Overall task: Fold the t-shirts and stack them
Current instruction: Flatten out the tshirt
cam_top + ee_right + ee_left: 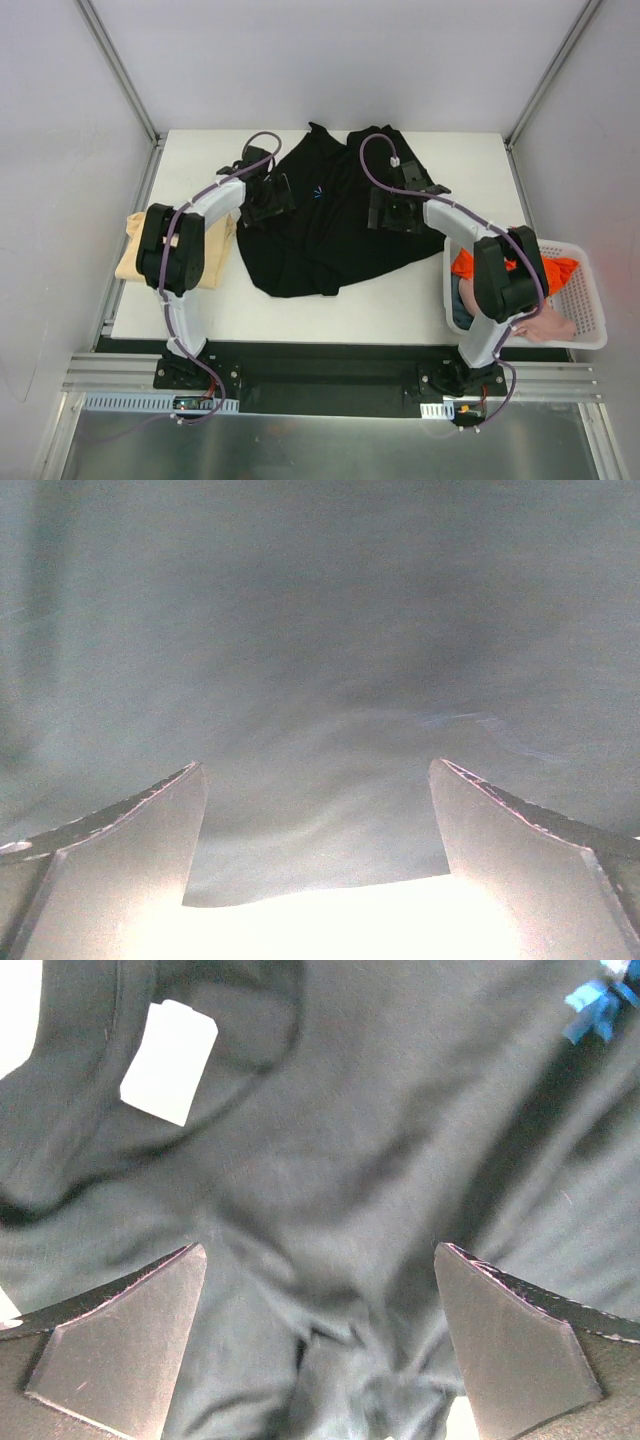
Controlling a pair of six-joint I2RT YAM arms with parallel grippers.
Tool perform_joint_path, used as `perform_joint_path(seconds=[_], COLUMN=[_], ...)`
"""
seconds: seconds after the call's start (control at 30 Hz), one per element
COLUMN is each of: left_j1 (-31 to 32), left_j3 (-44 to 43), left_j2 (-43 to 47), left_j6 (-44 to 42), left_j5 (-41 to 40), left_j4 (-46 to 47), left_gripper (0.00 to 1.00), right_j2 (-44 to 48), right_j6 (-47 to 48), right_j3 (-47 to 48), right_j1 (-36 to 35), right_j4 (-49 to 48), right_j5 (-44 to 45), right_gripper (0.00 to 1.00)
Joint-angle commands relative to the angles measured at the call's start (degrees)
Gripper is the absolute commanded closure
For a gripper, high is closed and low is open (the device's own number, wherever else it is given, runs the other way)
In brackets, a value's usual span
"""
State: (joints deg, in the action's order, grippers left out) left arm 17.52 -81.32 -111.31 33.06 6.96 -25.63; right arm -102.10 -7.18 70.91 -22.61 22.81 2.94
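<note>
Overhead: black t-shirt [320,235] lies spread and rumpled across the middle of the white table [400,295], hem toward 3 o'clock, collar end toward 9. Small blue chest mark [317,194] shows near the cloth's upper middle. Left gripper [263,198] sits over the shirt's edge at 10 o'clock, fingers spread wide, nothing between them; in its wrist view only dark wrinkled cloth lies under the gap, with a white neck label [168,1062] inside the collar at 11 o'clock and the blue mark at 1 o'clock. Right gripper [393,210] is over the shirt's 2 o'clock side, fingers likewise wide apart and gripping nothing; its wrist view shows smooth dark cloth ahead and a bright strip of bare table at 6 o'clock, where the cloth's edge ends between the fingers. Whether either set of fingertips touches the cloth cannot be told. Pale tan t-shirt [135,255] lies folded at the table's 9 o'clock edge, partly under the left arm. White mesh basket [590,300] stands at 4 o'clock beside the table, holding an orange t-shirt [560,268] and a pink t-shirt [548,325], partly hidden by the right arm.
</note>
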Motion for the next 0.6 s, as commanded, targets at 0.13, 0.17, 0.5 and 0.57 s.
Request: perform_joint_path(seconds=[0.13, 0.17, 0.5, 0.57], left_j1=[3.0, 3.0, 2.2, 2.1], left_j3=[16.7, 19.4, 38.2, 39.9], left_j2=[25.1, 27.3, 49.3, 52.9], left_j6=[0.3, 2.1, 7.8, 8.6], left_j5=[-6.7, -8.5, -12.1, -14.6], left_j4=[-3.0, -1.7, -0.2, -0.2], left_gripper=[0.01, 0.01, 0.01, 0.01], right_j2=[8.3, 7.6, -10.7, -12.8], right_j6=[0.2, 0.3, 1.1, 1.4], right_j3=[-2.6, -1.7, 13.2, 16.0], right_j1=[-9.0, -12.6, -22.0, -22.7], right_j4=[-13.2, -13.7, -7.4, -5.8], right_j5=[-38.0, -39.9, -37.0, -34.2], right_gripper=[0.02, 0.02, 0.24, 0.28])
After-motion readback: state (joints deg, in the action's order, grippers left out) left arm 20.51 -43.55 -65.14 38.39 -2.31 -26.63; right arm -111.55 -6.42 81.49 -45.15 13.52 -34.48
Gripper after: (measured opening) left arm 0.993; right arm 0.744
